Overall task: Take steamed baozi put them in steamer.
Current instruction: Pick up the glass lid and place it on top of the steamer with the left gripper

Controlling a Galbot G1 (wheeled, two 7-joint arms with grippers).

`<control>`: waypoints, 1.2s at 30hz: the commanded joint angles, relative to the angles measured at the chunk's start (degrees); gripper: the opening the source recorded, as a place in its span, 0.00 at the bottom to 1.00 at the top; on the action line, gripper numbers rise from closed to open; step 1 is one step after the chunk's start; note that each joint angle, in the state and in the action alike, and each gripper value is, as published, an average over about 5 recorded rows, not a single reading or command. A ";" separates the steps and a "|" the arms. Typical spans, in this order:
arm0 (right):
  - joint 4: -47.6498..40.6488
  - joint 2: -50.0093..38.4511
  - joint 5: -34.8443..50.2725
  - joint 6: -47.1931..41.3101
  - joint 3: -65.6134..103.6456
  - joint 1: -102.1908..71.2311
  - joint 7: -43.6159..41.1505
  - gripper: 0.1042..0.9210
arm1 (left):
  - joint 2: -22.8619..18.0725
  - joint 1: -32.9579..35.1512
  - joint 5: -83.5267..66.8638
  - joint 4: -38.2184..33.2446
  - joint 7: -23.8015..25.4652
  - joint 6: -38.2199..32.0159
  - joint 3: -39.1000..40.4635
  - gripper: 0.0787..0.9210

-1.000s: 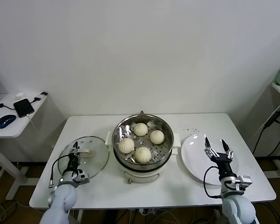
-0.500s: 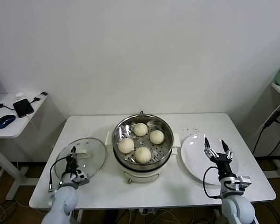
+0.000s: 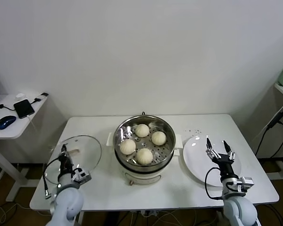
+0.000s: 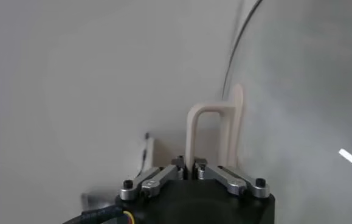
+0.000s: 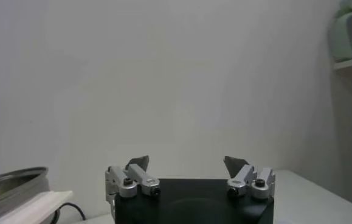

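Holding: my left end effector (image 3: 63, 157) clamps glass lid (image 3: 80, 153) handle, tabletop's left edge.
Right end effector (image 3: 219, 151): open, over plate (image 3: 195, 162).
Baozi (image 3: 144, 156): four in steamer (image 3: 144, 123).
Next: I'd cover steamer.

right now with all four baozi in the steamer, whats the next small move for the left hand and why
Probably carry the glass lid across toward the steamer. The left hand is shut on the lid's cream handle with the lid tilted up off the table, the four baozi already sit on the perforated tray, and the pot is uncovered. The right hand waits open over the white plate.
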 commanded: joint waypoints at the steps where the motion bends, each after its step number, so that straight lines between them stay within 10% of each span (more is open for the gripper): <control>1: 1.50 -0.41 -0.16 -1.25 0.60 -0.18 0.23 0.88 | -4.47 -0.78 13.30 -17.93 12.86 14.23 -2.40 0.10; 15: 3.20 -0.42 -2.09 -2.49 2.24 -3.17 0.20 0.88 | -11.86 -4.69 23.05 -21.93 21.70 14.26 18.51 0.10; 36: 1.81 2.04 -2.57 -1.40 3.41 -3.99 0.10 0.88 | -14.15 -16.79 7.96 -8.03 16.96 16.53 41.73 0.10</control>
